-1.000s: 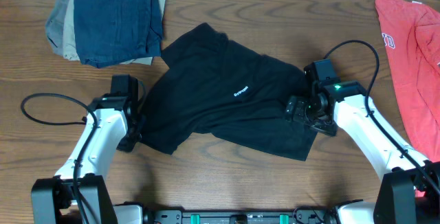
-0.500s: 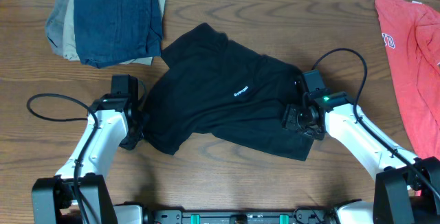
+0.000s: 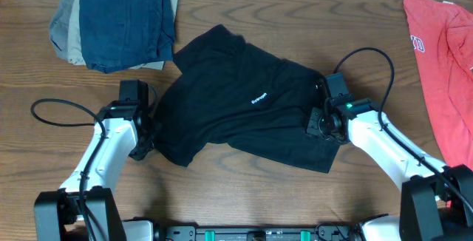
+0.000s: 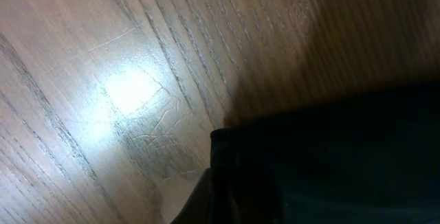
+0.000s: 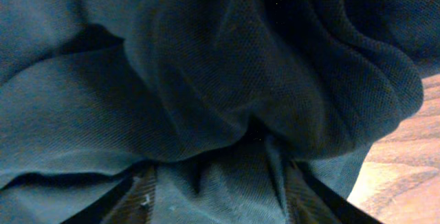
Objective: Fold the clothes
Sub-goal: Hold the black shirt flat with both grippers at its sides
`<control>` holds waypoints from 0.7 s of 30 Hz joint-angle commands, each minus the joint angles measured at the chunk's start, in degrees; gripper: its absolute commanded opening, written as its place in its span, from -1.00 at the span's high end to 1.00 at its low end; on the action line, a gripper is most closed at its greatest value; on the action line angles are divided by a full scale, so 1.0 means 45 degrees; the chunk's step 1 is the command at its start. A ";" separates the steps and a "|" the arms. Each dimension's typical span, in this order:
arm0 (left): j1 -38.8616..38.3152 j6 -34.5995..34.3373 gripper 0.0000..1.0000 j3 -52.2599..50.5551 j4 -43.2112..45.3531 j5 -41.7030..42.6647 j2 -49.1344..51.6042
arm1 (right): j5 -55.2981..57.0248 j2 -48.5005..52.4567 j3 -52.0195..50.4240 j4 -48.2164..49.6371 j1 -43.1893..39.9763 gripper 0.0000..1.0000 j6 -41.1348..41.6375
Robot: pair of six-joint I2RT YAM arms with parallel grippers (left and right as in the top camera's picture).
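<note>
Brown wooden table (image 3: 244, 204) is stretching out under everything. Closest to the robot, the left gripper (image 3: 144, 143) is sitting at the left edge of the black T-shirt (image 3: 236, 119). Its jaws are pressed together, and it looks to be pinching the hem there. The right gripper (image 3: 319, 121) is resting on the T-shirt's right side, near the lower corner. Its fingers (image 5: 141, 196) are standing a little apart with a fat bunch of cloth between them. I cannot tell if they are squeezing it tight.

I think the robot is trying to get hold of both sides so the T-shirt can be pulled flat. To do this well, the right fingers should be grabbing only the edge, not a big lump. Both arms should be pulling gently and evenly, because the cloth is thin and slippery.

The T-shirt is lying in the middle of the table, crooked and wrinkly, with soft folds running across it. A small white mark (image 3: 258, 99) is showing near its middle.

Farther off, past the T-shirt's far left corner, a folded pile (image 3: 122, 19) is sitting. Well off to the T-shirt's right, a red T-shirt (image 3: 443, 63) is lying.
</note>
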 commanded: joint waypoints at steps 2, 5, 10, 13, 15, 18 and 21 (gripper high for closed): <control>0.0005 0.0267 0.88 -0.0053 0.0005 -0.0010 -0.0102 | 0.0306 0.0491 -0.0034 0.0024 0.0024 0.01 -0.0223; 0.0005 0.0267 0.88 -0.0053 0.0005 -0.0010 -0.0102 | 0.0296 0.0534 -0.0034 -0.0204 0.0024 0.05 -0.0223; 0.0005 0.0272 0.88 -0.0053 0.0010 -0.0015 -0.0102 | 0.0306 0.0529 -0.0024 -0.0588 0.0015 0.27 -0.0228; 0.0005 0.0272 0.88 -0.0053 0.0000 -0.0015 -0.0102 | 0.0301 0.0515 0.0029 -0.0719 -0.0044 0.69 -0.0223; 0.0005 0.0442 0.88 -0.0053 0.0010 -0.0015 -0.0102 | 0.0243 0.0476 0.0146 -0.0860 -0.0049 0.80 -0.0223; 0.0005 0.0466 0.88 -0.0053 0.0015 -0.0015 -0.0102 | -0.0039 0.0374 0.0423 -0.1268 -0.0049 0.71 -0.0223; 0.0005 0.0466 0.88 -0.0053 0.0015 -0.0015 -0.0102 | -0.0432 0.0321 0.0544 -0.1520 -0.0049 -0.04 -0.0228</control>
